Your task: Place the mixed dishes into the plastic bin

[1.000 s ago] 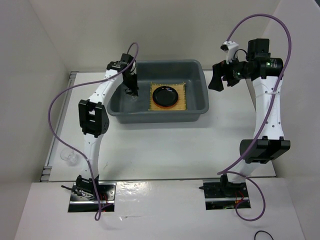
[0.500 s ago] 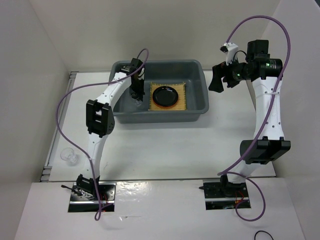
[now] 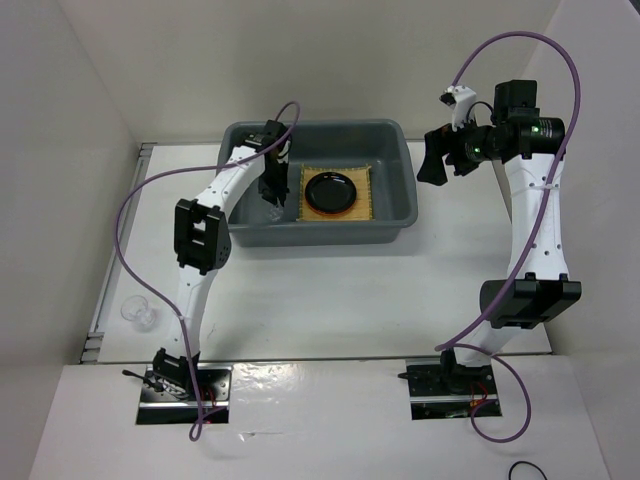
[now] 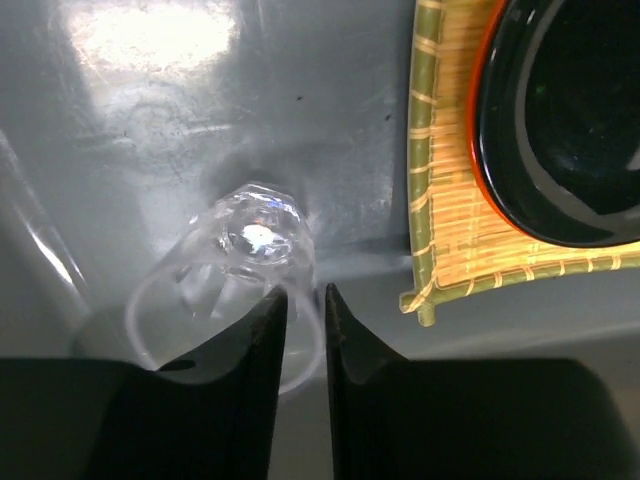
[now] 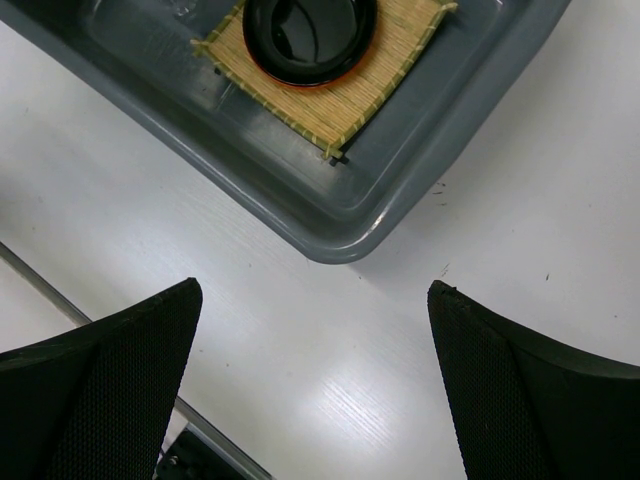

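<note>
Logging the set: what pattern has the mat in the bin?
Tan woven strips on the mat; best in left wrist view.

Orange plate (image 4: 480,110) mostly beneath black plate (image 4: 570,120)

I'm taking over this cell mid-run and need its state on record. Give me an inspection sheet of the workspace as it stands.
Surface: white table, no spills seen.
Job's things: grey bin holds the bamboo mat, with the black plate stacked on the orange plate. A glass cup is tilted low in the bin beside the mat. A second glass cup stands outside, near the table's left edge.
Clutter: nothing seen.
Grippers: left gripper inside the bin, opening at the glass cup's rim. Right gripper open, empty, right of the bin.
Cables: a purple cable loops free off each arm.
Surroundings: white walls; nothing else seen.
</note>
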Controlling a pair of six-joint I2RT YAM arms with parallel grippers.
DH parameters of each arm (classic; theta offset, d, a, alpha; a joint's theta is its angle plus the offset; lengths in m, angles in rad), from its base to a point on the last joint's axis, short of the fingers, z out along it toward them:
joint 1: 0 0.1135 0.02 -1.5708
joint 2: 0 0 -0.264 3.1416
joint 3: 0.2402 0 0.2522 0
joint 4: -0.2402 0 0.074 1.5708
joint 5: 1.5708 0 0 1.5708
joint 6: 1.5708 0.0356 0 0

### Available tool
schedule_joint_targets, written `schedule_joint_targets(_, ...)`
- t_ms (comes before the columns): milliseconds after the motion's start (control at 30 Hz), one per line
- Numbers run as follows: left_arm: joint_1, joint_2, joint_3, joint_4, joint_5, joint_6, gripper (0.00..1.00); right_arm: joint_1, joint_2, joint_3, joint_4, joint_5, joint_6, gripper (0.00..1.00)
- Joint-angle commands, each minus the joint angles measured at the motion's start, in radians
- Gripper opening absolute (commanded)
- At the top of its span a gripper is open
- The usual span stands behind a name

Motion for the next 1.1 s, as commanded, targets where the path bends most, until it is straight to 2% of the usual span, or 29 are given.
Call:
schedule_joint_targets(0,0.003,-0.011,-0.012,-0.020,-0.035,0.012,0.30,-0.005,-0.047,-0.004,0.003,-0.018,-0.011,0.98)
schedule_joint_targets(133,0.003,-0.029,0.006,-0.030,-0.058,0.003,0.38,-0.005,-0.047,-0.004,0.003,-0.018,-0.011,0.98)
schedule_joint_targets(267,0.003,-0.066,0.092,-0.053,-0.136,-0.020,0.53,-0.005,-0.056,-0.004,0.003,-0.018,-0.011,0.98)
schedule_joint_targets(300,-0.008,-0.080,0.118,-0.053,-0.159,-0.020,0.57,-0.005,-0.056,-0.004,0.003,-0.018,-0.011,0.98)
schedule_joint_targets(333,-0.008,-0.114,0.147,-0.053,-0.182,-0.032,0.69,-0.005,-0.056,-0.004,0.003,-0.018,-0.011,0.98)
schedule_joint_targets(467,-0.008,-0.213,0.279,-0.094,-0.349,-0.078,0.87,-0.005,-0.056,-0.004,0.003,-0.027,-0.011,0.98)
schedule_joint_targets(500,-0.008,-0.262,0.289,-0.114,-0.477,-0.104,0.95,-0.005,-0.056,-0.004,0.003,-0.027,-0.011,0.98)
schedule_joint_targets(533,0.006,-0.284,0.280,-0.140,-0.544,-0.135,1.00,-0.005,-0.056,-0.004,0.003,-0.027,-0.011,0.98)
schedule_joint_targets(567,0.032,-0.307,0.260,-0.207,-0.601,-0.170,1.00,-0.005,-0.056,-0.004,0.003,-0.027,-0.011,0.98)
schedule_joint_targets(600,0.053,-0.365,0.225,-0.227,-0.689,-0.254,1.00,-0.005,-0.056,-0.004,0.003,-0.027,-0.011,0.98)
schedule_joint_targets(633,0.079,-0.405,0.147,-0.228,-0.690,-0.280,1.00,-0.005,-0.056,-0.013,0.003,-0.027,-0.011,0.98)
schedule_joint_targets(667,0.130,-0.446,-0.029,-0.228,-0.704,-0.322,1.00,-0.005,-0.056,-0.013,0.003,-0.027,-0.011,0.98)
schedule_joint_targets(700,0.158,-0.535,-0.125,-0.228,-0.695,-0.422,1.00,-0.005,-0.056,-0.013,0.003,-0.027,-0.011,0.98)
schedule_joint_targets(767,0.214,-0.632,-0.348,-0.200,-0.715,-0.533,1.00,-0.005,-0.047,-0.013,0.003,-0.037,-0.011,0.98)
schedule_joint_targets(800,0.256,-0.719,-0.562,-0.185,-0.728,-0.617,1.00,-0.005,-0.047,-0.013,0.003,-0.037,-0.011,0.98)
schedule_joint_targets(833,0.274,-0.756,-0.652,-0.142,-0.738,-0.632,1.00,-0.005,-0.038,-0.013,0.003,-0.037,-0.011,0.98)
schedule_joint_targets(900,0.322,-0.821,-0.819,-0.152,-0.738,-0.707,1.00,-0.005,-0.038,-0.013,0.003,-0.037,-0.011,0.98)
schedule_joint_targets(1000,0.394,-0.849,-0.929,-0.184,-0.696,-0.819,1.00,0.004,-0.016,-0.004,0.003,-0.046,-0.011,0.98)
schedule_joint_targets(1067,0.423,-0.876,-1.032,-0.172,-0.667,-0.836,1.00,0.004,-0.016,-0.004,0.003,-0.046,-0.011,0.98)
